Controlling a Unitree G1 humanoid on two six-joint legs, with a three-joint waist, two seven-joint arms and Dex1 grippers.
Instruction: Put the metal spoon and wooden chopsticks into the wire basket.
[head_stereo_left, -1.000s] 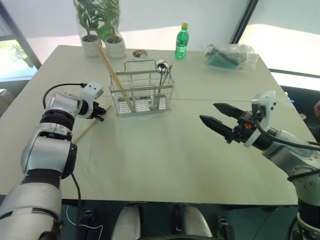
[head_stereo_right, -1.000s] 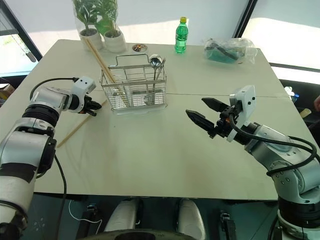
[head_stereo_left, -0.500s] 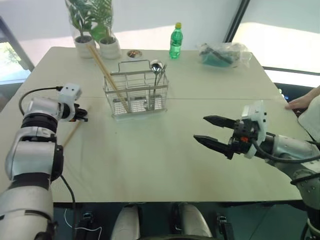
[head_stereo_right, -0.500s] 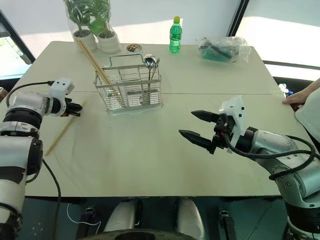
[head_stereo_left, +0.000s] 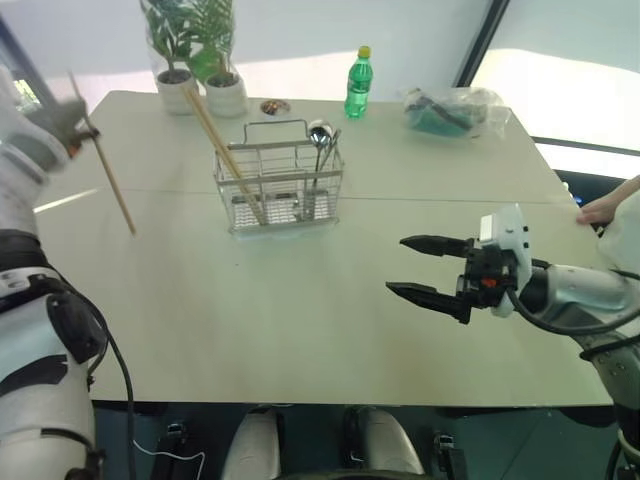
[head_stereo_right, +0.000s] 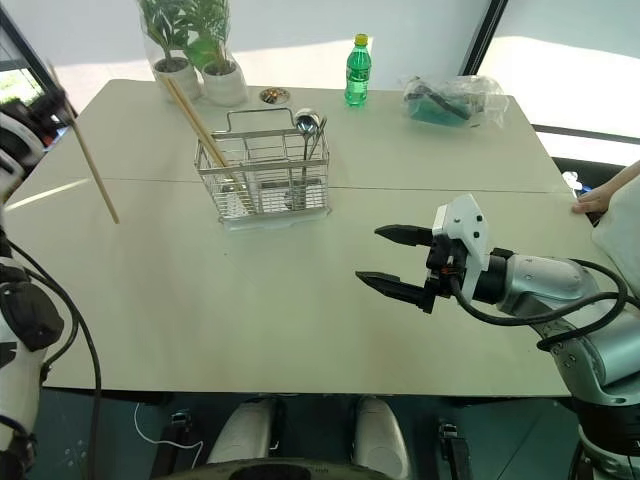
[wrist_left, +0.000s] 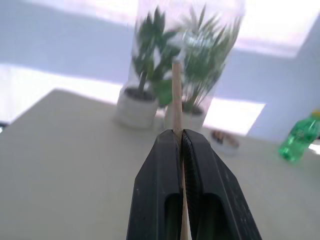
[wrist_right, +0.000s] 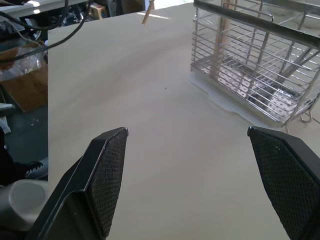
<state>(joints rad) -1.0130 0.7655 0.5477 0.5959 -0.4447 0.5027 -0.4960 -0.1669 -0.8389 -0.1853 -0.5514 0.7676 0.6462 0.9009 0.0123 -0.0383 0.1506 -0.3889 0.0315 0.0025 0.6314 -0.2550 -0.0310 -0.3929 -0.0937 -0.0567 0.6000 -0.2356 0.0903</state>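
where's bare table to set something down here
The near half of the table is bare, from the wire basket to the front edge, beside the open right gripper. The far edge is crowded: plants, bottle, bag.

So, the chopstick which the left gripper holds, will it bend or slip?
Probably stiff: the chopstick hangs straight from the shut left gripper. It may pivot or slip, as the fingers pinch only one spot on the thin stick.

Beige table (head_stereo_left: 300, 300): wire basket (head_stereo_left: 281, 187), 2 potted plants (head_stereo_left: 200, 60), green bottle (head_stereo_left: 359, 83), plastic bag (head_stereo_left: 455, 110).
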